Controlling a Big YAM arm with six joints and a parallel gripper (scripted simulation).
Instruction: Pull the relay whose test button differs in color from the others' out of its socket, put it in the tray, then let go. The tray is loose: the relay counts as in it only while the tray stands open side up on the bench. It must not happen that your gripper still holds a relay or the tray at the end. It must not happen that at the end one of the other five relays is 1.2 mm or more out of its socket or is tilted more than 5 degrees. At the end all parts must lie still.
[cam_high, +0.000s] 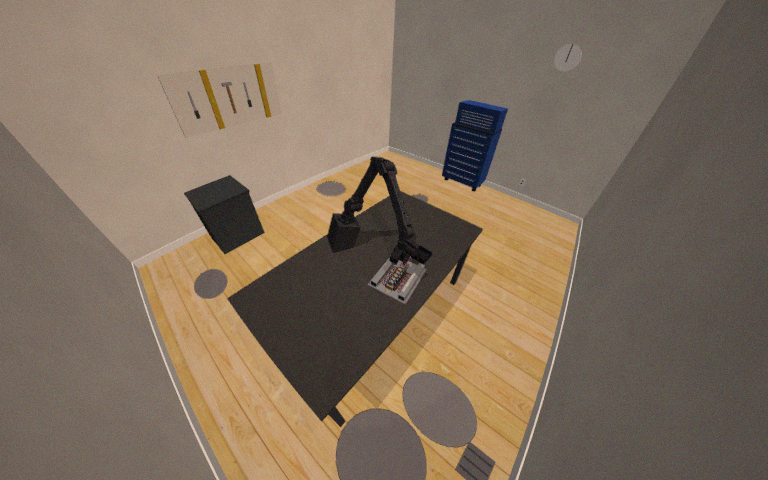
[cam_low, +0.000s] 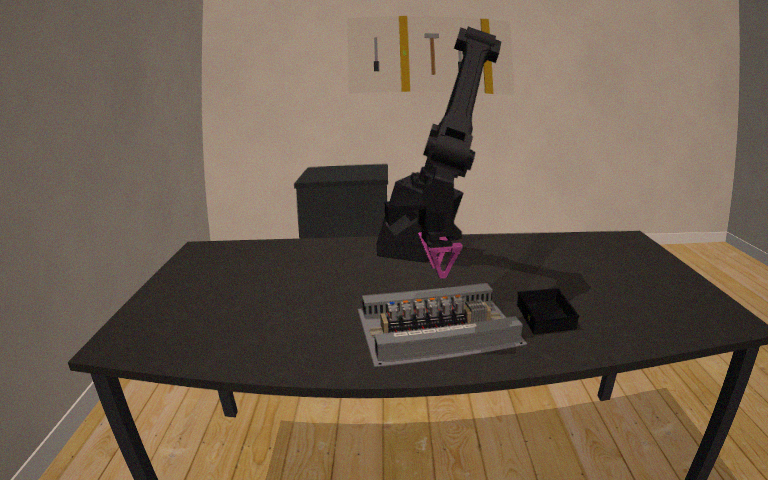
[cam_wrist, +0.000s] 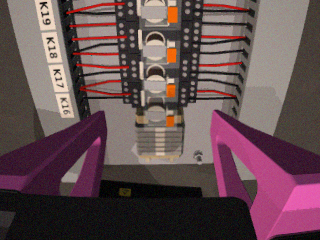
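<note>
A grey relay panel (cam_high: 408, 296) (cam_low: 447, 341) lies on the black bench (cam_low: 254, 316). It carries a row of relays. The leftmost relay (cam_low: 391, 308) has a blue test button; the other relays (cam_low: 433, 308) have orange ones. The wrist view shows only orange-button relays (cam_wrist: 159, 47); the blue one is out of that frame. The black tray (cam_low: 548, 311) stands open side up to the right of the panel. My gripper (cam_high: 403, 260) (cam_low: 443, 272) (cam_wrist: 158, 120) is open and empty. It hangs above the right part of the row, well clear of the relays.
A grey ribbed end block (cam_low: 478, 310) (cam_wrist: 159, 143) sits at the right end of the row. Red and black wires and labels K16 to K19 (cam_wrist: 50, 47) flank the relays. The arm's base (cam_low: 407, 226) stands behind the panel. A dark cabinet (cam_low: 341, 200) is by the wall.
</note>
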